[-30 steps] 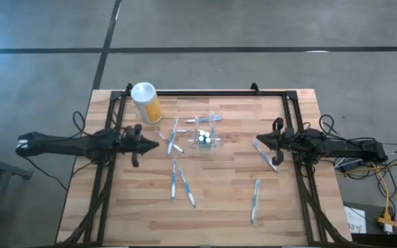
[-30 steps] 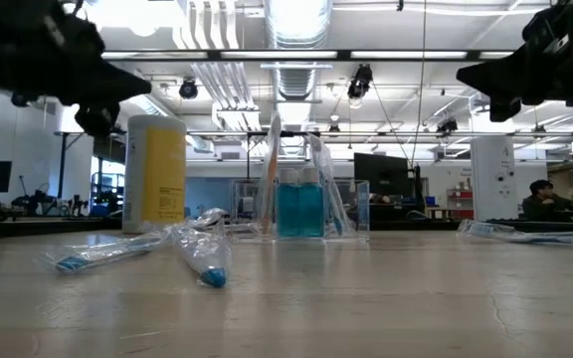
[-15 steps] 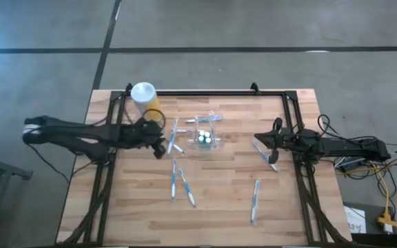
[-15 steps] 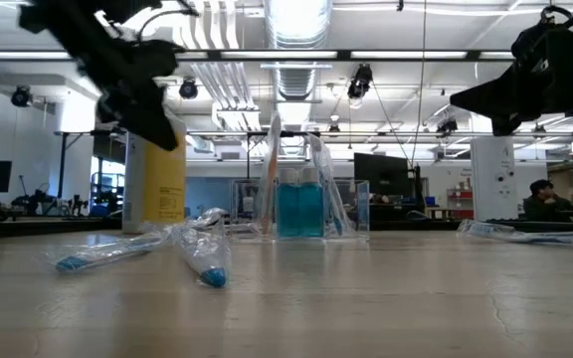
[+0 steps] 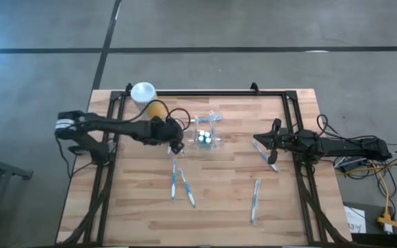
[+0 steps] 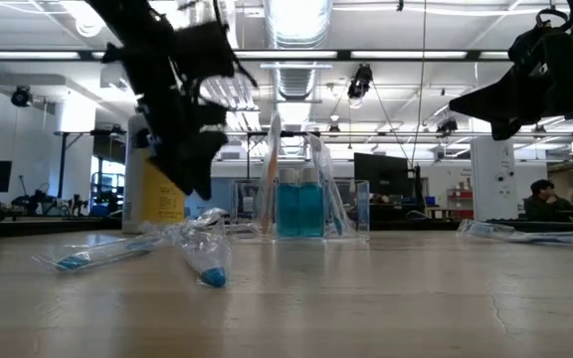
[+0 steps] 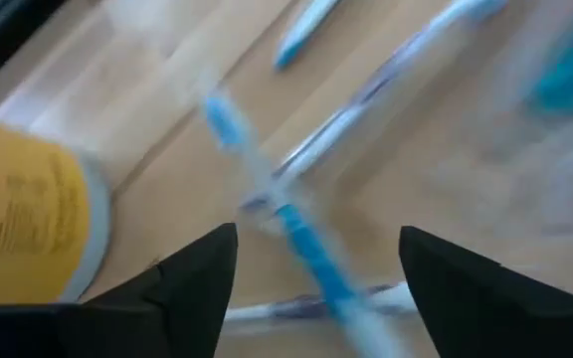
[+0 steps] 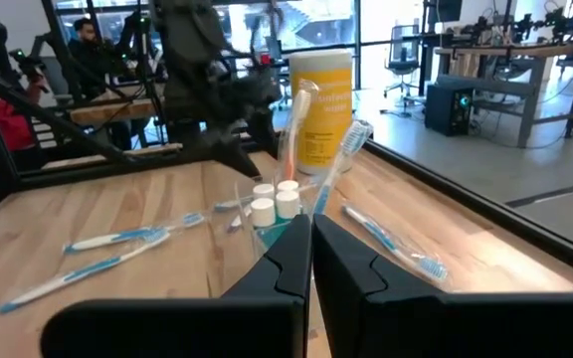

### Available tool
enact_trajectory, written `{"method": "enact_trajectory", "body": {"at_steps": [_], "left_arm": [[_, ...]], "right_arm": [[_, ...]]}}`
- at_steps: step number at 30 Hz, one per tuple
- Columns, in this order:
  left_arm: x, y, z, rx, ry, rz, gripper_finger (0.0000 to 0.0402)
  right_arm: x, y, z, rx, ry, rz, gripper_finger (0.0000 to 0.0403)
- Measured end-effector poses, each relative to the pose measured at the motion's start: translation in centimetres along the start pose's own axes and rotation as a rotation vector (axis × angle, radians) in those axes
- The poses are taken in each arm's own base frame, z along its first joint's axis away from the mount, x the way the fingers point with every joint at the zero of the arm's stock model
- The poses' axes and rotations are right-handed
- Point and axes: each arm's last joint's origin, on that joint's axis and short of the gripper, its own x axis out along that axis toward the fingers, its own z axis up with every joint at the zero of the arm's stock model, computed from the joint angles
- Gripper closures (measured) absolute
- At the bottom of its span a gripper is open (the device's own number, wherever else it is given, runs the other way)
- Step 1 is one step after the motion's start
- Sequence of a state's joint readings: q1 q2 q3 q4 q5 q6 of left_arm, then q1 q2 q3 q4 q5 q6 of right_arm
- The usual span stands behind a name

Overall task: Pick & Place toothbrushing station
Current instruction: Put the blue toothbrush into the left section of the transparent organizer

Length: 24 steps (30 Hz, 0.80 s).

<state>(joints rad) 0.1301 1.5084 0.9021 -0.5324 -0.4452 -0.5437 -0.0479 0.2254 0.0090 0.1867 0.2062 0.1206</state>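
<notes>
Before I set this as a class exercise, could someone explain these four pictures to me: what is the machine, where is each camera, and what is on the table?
Two dark robot arms work at a wooden table. One camera looks straight down, one sits at table height, and one rides on each wrist. The left gripper, fingers open, hangs over wrapped blue-and-white toothbrushes beside the small clear plastic toothbrushing station. A yellow cylinder canister with a white lid stands at the far edge. The right gripper waits shut on the right side. Neither holds anything.
</notes>
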Motion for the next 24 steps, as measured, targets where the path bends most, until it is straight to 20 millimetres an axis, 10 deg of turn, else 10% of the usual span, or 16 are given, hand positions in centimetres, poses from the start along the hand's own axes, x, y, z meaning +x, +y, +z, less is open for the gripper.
{"method": "enact_trajectory", "body": {"at_steps": [24], "left_arm": [[5.4,1.1,-0.6,0.030,0.138,0.039,0.0150]], "right_arm": [[0.0,0.0,0.0,-0.019,-0.003,-0.004,0.0392]]}}
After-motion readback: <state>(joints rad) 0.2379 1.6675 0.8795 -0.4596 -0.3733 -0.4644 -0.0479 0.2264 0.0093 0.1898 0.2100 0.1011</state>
